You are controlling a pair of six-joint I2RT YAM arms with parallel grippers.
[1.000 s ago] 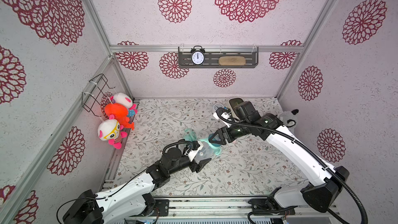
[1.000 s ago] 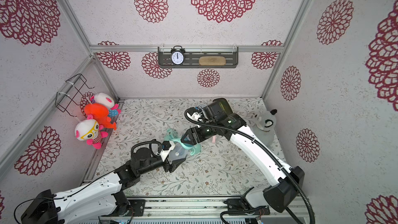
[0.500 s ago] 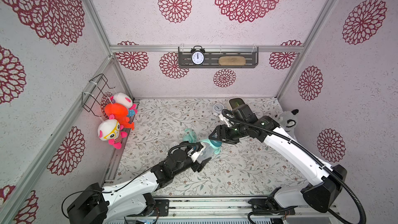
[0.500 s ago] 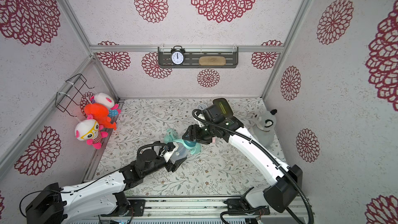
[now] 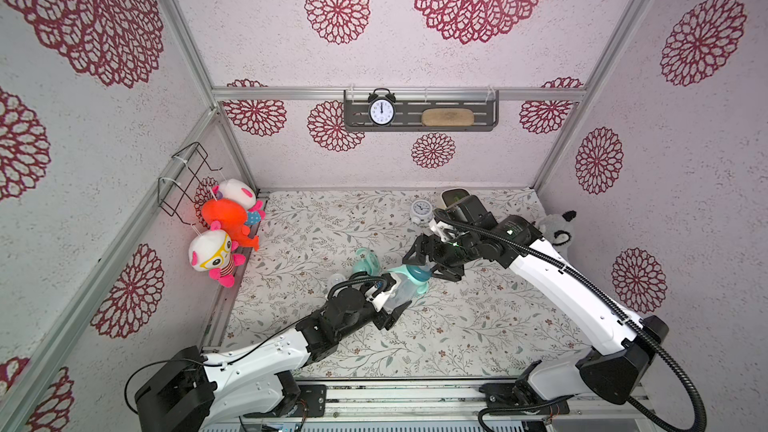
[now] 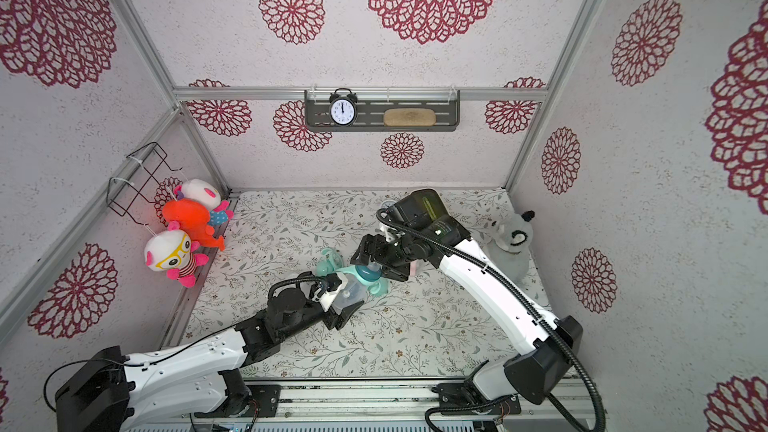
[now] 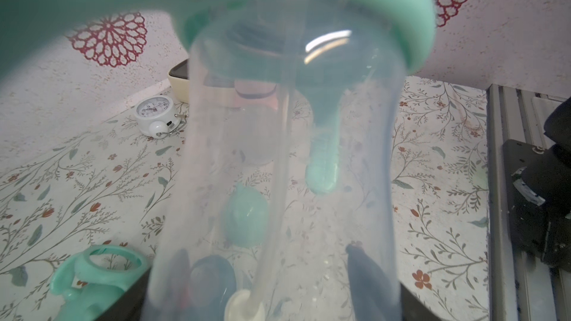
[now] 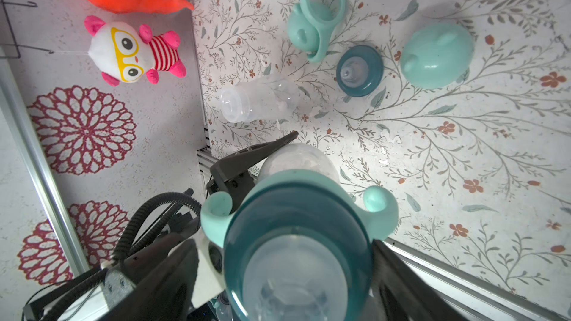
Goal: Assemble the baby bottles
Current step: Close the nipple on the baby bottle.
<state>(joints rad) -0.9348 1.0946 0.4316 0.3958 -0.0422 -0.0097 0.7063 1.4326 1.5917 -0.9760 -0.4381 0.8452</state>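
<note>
My left gripper [image 5: 390, 301] [image 7: 272, 273] is shut on the body of a clear baby bottle [image 5: 405, 288] [image 7: 287, 149], holding it tilted above the mat. The bottle carries a mint two-handled ring [image 8: 380, 208] and a teal nipple collar [image 8: 296, 211]. My right gripper [image 5: 430, 267] [image 8: 284, 273] stands open, a finger on each side of that collar. On the mat lie another clear bottle [image 8: 259, 100], a mint handle ring [image 8: 321, 10], a loose teal nipple collar [image 8: 360, 71] and a mint eared dome cap [image 8: 437, 55].
A small white alarm clock [image 5: 420, 211] stands near the back wall. Plush toys [image 5: 228, 218] hang on the left wall and a grey plush [image 5: 557, 228] sits at the right wall. A metal rail [image 8: 463, 279] runs along the mat's front edge.
My right gripper's jaws have spread wider around the collar. The left gripper still holds the bottle in about the same place.
</note>
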